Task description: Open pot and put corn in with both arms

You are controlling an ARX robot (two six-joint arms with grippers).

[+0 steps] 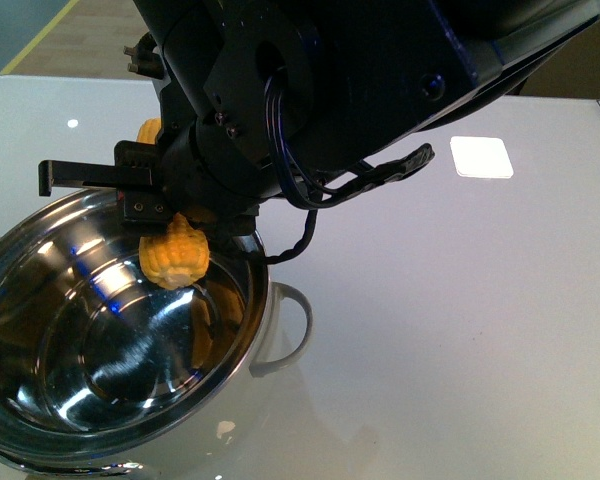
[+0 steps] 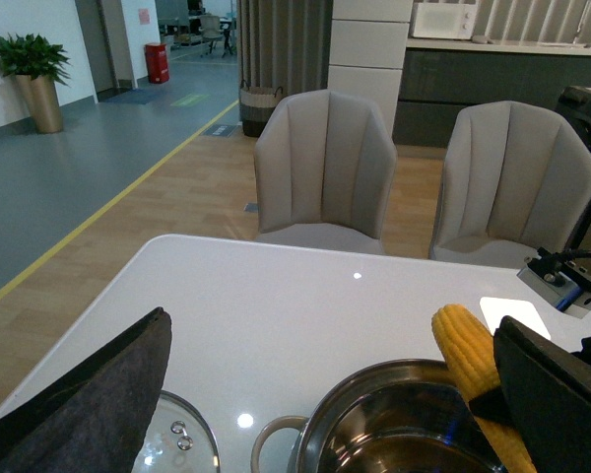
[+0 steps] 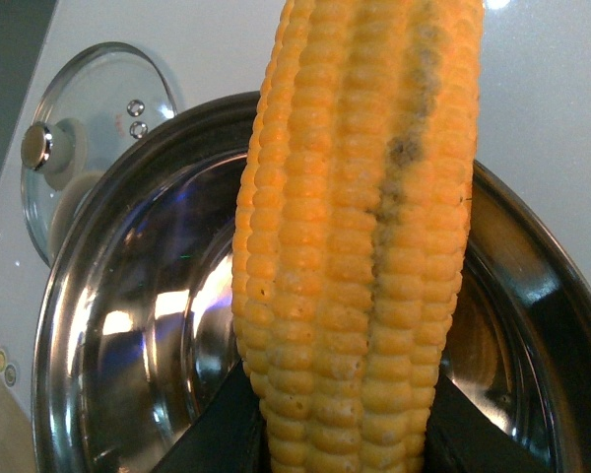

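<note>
On the glossy white bench (image 1: 430, 300) the large round stainless-steel pot (image 1: 100, 350) stands open, its mirror-like inside empty. Nothing braces it, so a knock from above could slide it on the slick surface. The bulky black right arm (image 1: 330, 80) hangs low over the pot's far side, with a black cable (image 1: 305, 235) looping close to the rim. If the arm dips further, that cable or the arm's body could catch the edge and drag the pot.

The round glass lid with its knob (image 3: 89, 148) lies flat on the bench just beside the pot and near the bench's edge. A careless sweep of the left arm could push it off.

The yellow-orange corn cob (image 1: 175, 255) is pinched around its middle between the right fingers (image 3: 212, 439), hanging over the pot's mouth but close to the rim. Let go there, it may strike the rim and roll out, or bounce off the steel. The left fingers (image 2: 89, 394) stand wide apart and hold nothing.
</note>
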